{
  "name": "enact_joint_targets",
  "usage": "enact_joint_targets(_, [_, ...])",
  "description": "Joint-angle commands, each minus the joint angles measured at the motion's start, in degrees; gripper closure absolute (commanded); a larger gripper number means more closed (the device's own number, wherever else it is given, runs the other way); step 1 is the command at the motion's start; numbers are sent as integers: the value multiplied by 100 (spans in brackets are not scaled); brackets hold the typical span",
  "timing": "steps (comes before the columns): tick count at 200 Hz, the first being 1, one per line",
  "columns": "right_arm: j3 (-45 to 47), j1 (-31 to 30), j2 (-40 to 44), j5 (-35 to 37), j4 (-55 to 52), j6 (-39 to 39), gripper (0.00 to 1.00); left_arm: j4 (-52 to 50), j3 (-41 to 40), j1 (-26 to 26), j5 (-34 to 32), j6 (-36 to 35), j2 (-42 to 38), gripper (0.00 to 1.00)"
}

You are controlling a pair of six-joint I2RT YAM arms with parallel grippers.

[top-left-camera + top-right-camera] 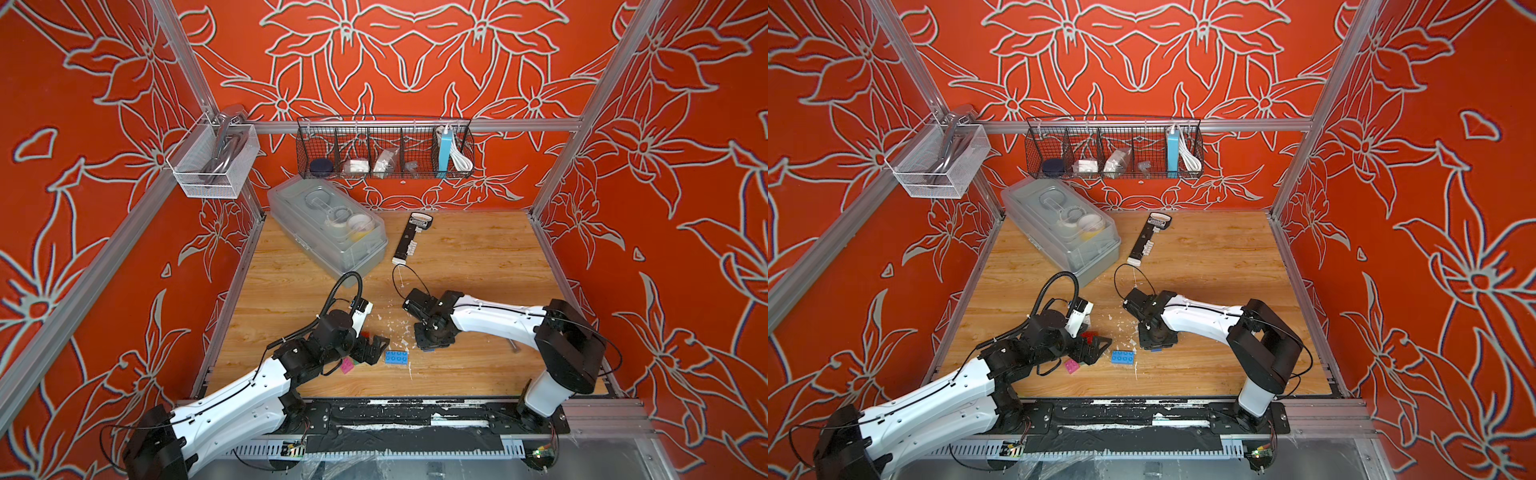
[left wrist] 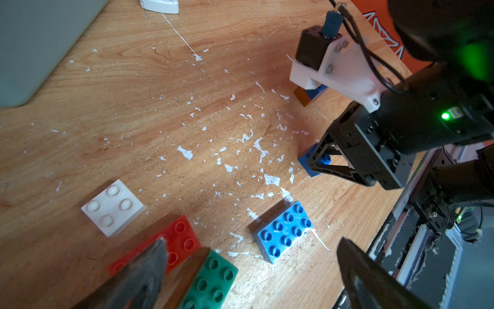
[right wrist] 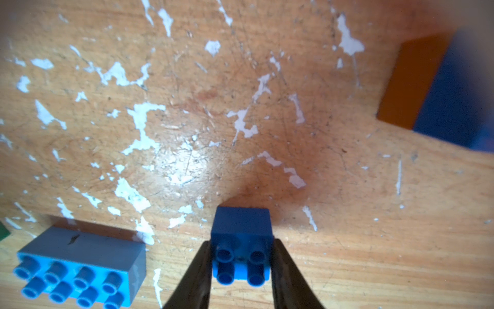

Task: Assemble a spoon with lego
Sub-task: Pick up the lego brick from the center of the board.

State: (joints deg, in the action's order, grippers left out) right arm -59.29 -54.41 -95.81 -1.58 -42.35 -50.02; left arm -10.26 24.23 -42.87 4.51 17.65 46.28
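Observation:
The lego lies as loose bricks on the wooden table; no spoon is in view. My right gripper [image 3: 242,242] points down, shut on a small blue brick [image 3: 242,251] that rests on the table [image 2: 310,160]. A wide light blue brick [image 1: 396,356] [image 2: 283,231] lies just beside it. My left gripper [image 2: 252,240] hangs open above a red brick [image 2: 181,235] and a green brick [image 2: 211,281], holding nothing. Beyond them sits a white brick [image 2: 113,207]. A pink brick [image 1: 1072,365] lies under the left wrist. A brown brick [image 3: 411,83] joined to a blue one [image 3: 454,101] stands behind the right gripper.
A clear lidded plastic box [image 1: 328,228] sits at the back left and a long black-and-white bar tool [image 1: 409,241] lies beside it. A wire basket [image 1: 384,149] and a white mesh basket [image 1: 212,162] hang on the walls. White flakes mark the table.

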Motion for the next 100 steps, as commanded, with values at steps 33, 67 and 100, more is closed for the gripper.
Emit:
enact_joint_targets(33, [-177, 189, 492, 315, -595, 220, 74, 48, -40, -55, 53, -52, 34, 2])
enact_joint_targets(67, [-560, 805, 1060, 619, -1245, 689, 75, 83, -44, -80, 90, -95, 73, 2])
enact_joint_targets(100, [-837, 1552, 1123, 616, -1415, 1286, 75, 103, -52, -81, 111, -113, 100, 2])
